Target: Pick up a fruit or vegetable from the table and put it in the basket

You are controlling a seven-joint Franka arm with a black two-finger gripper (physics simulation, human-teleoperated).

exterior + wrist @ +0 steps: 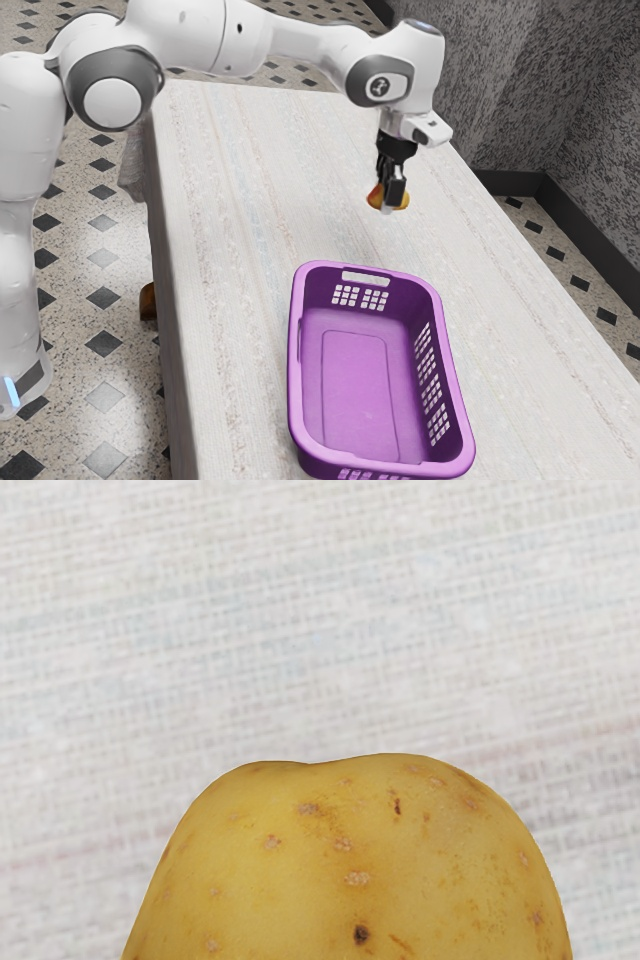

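Pale table [250,200]; purple basket [294,370] on it. Black gripper [388,203] closed around a potato [350,860], which sits between its fingers, outside the basket. Potato yellow-brown, rounded, shallow dip in outline; skin flecked with tan scabs, one dark pit. No legible lettering.

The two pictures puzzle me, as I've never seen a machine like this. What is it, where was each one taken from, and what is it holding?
It is a white robot arm ending in a black two-finger gripper. The exterior view comes from a camera at the arm's side; the wrist view comes from a camera on its hand. The fingers are closed on a potato, the big yellow shape in the wrist view. On the pale table stands a purple basket with nothing in it.
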